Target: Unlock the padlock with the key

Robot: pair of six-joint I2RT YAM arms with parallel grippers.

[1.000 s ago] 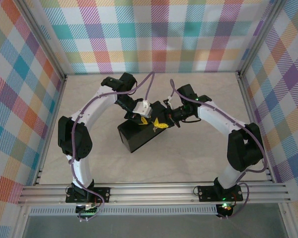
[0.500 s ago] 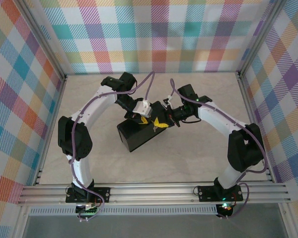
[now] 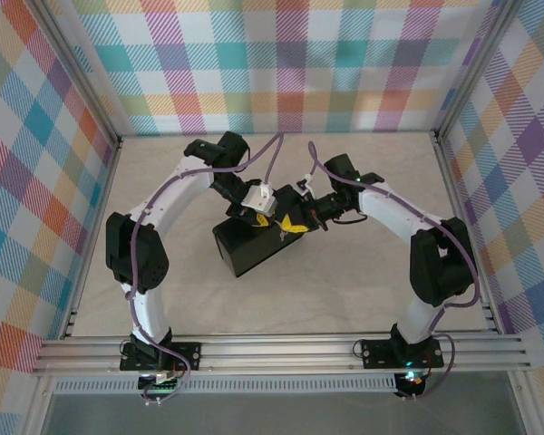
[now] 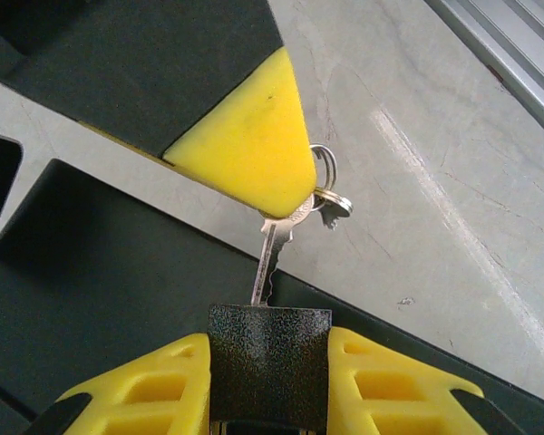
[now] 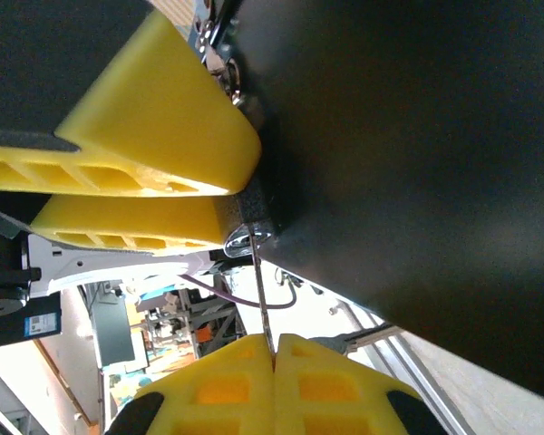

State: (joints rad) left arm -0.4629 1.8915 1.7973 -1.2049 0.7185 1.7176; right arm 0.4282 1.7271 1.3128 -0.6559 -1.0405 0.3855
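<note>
The padlock [image 4: 268,362], a small black speckled block, sits clamped between the yellow fingers of my left gripper [image 4: 268,381]. The key [image 4: 270,263], a thin silvery blade, stands with its tip in the padlock's top face. Its head is pinched under a yellow finger [image 4: 245,145] of my right gripper, with small key rings [image 4: 326,186] hanging beside it. In the right wrist view my right gripper [image 5: 274,353] is shut on the key [image 5: 261,299], which runs up to the padlock's silvery keyhole [image 5: 247,238]. From above, both grippers [image 3: 265,217] [image 3: 295,224] meet over the black box.
A black box [image 3: 245,252] lies on the beige table right under the two grippers. Plaid walls on aluminium frames close the table on three sides. Purple cables [image 3: 272,149] loop above both wrists.
The right arm's elbow has shifted slightly to the left. Both grippers stay joined at the padlock and key, with their grips unchanged.
</note>
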